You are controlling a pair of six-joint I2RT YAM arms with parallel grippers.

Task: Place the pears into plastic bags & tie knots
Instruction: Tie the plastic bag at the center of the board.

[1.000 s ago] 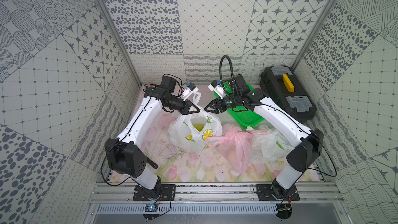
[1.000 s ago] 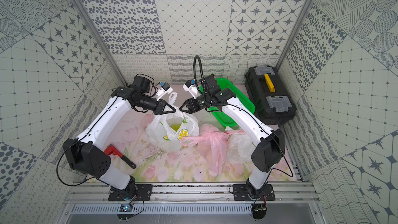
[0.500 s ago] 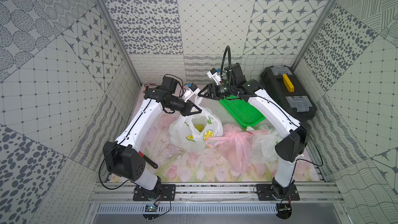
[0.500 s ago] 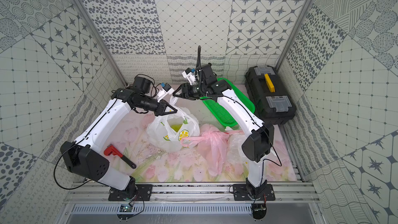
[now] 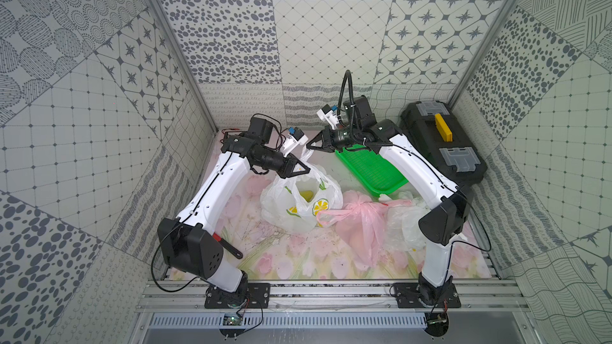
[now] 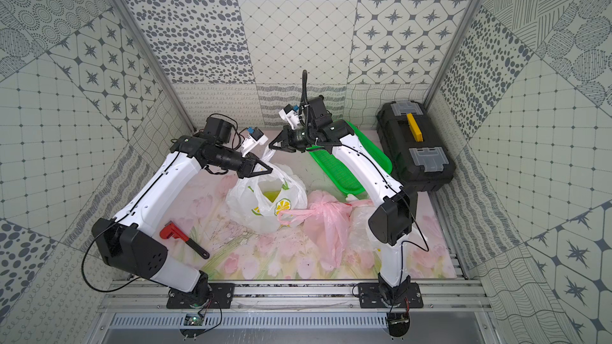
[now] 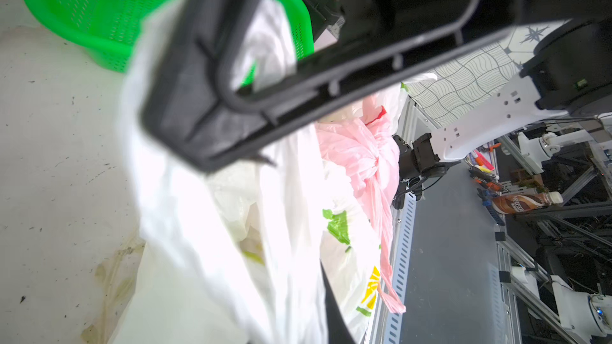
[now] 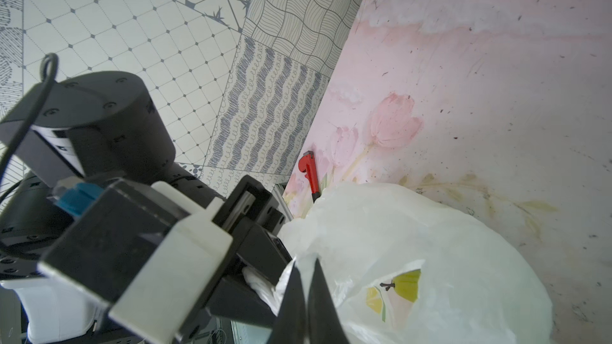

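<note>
Handles pinched
Clamped on lemon-print bag (image 5: pixel 299 218) handles: left gripper (image 5: pixel 306 171), right gripper (image 5: pixel 310 145), twelve o'clock; tugging may slip thin plastic.

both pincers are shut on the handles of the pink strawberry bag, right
Not quite. The left pincer and right pincer are shut on handles of the white lemon-print bag, not the pink bag, which lies beside it. Both top views show this.

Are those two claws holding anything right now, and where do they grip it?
Yes. Both hold the white bag by its handles. The left gripper is shut on one handle and the right gripper on the other, above the bag's mouth.
</note>
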